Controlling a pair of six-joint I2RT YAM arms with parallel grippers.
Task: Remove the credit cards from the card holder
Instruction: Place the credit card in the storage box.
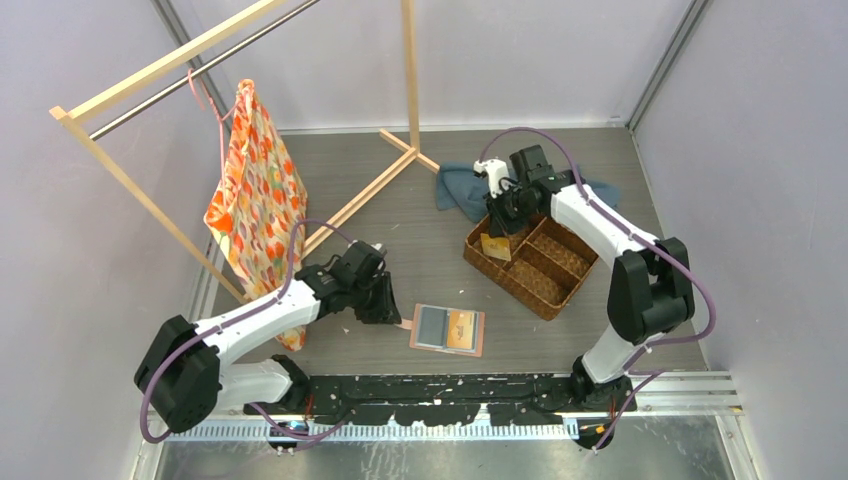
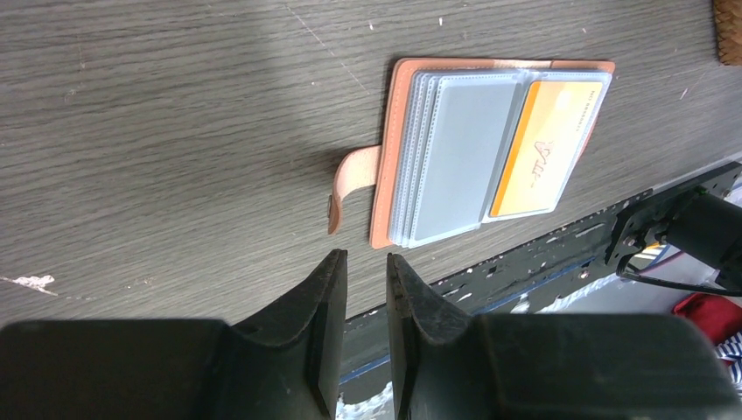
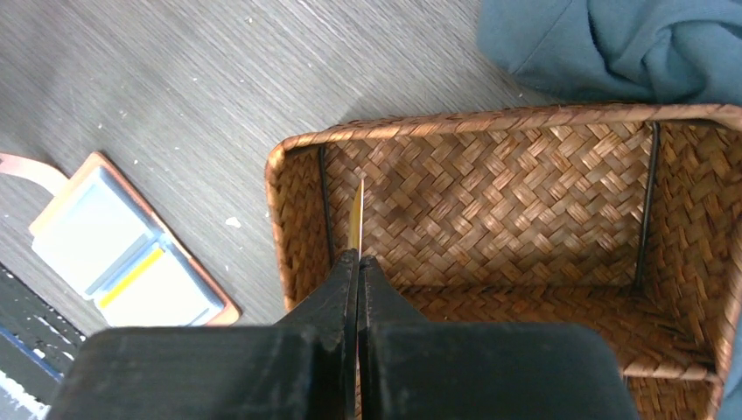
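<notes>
Showing orange card (image 2: 544,131); script (image 2: 535,159) illegible

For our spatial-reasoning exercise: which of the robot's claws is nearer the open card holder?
Left. The left claw hovers just beside the card holder; the right claw is away over the woven basket, pinching a gold card.

orange card (image 2: 535,149), script logo, not legible

Open tabletop (image 1: 430,260) lies between the card holder (image 1: 447,329) and the woven basket (image 1: 505,285); a blue cloth (image 1: 458,190) and wooden rack (image 1: 360,200) crowd the far end.
</notes>
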